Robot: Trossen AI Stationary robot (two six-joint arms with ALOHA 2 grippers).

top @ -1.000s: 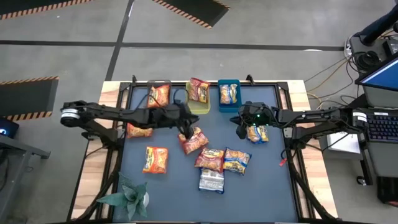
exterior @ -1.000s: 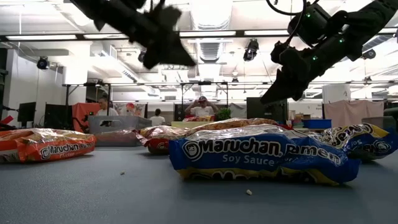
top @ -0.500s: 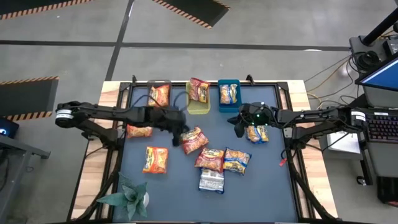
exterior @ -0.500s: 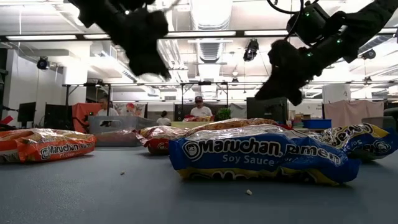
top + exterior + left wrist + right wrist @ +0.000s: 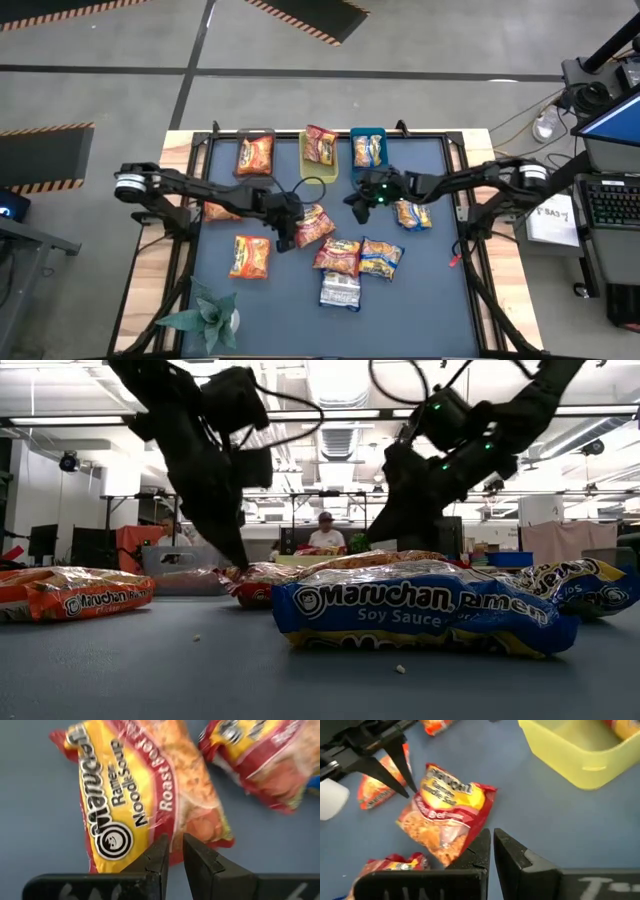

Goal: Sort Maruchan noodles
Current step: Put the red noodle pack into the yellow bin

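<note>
We have the red packet lying near the middle of the table, just before the yellow bin that stands at the far edge. The left claw hangs low at the packet's left end, its tips almost together with only a thin slit between them and nothing in them. The right claw hovers off the packet's far right corner, toward the yellow bin, pinched fully together and empty as well.

What matters for the next move is how the packet lies. Its long axis runs slantwise, from the near left up toward the far right, so each claw faces one short end of it. In the left wrist view the packet lies straight ahead of the fingers, just beyond the tips. In the right wrist view it also lies just ahead of that arm's fingers, with the left claw's tips touching or nearly touching its far side.

We judge the left claw the nearer, and lower. Either would have to open before it could grip an edge.
</note>
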